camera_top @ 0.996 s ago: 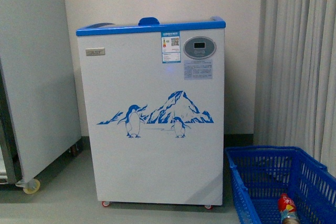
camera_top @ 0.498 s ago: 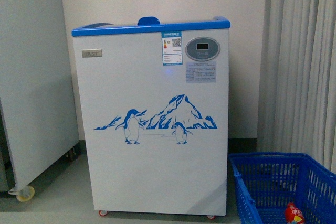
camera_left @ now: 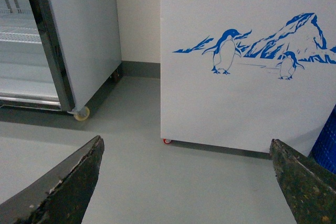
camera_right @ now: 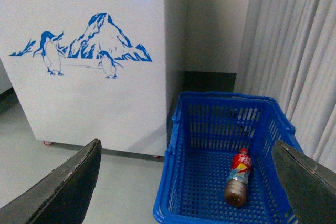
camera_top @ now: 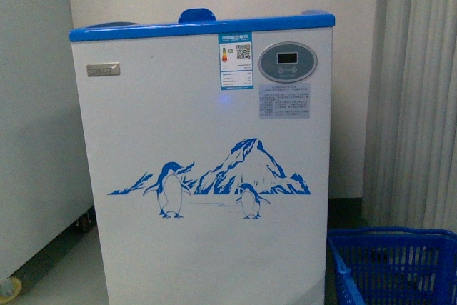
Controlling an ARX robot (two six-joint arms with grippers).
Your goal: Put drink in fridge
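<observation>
Drink (camera_right: 239, 177): likely light, slippery; take your hold mid-body.
Left gripper (camera_left: 185, 140): spread wide, empty.
Right gripper (camera_right: 186, 143): spread wide, empty.

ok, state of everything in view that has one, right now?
fridge: upright, control panel lit; lid open or shut, cannot tell from the front
drink: capped, lying on the floor of the basket, not gripped
blue basket: on the floor beside the fridge, holding only the drink
grey-white cabinet: shelves show at its front; door state unclear
left gripper: open, empty
right gripper: open, empty
</observation>
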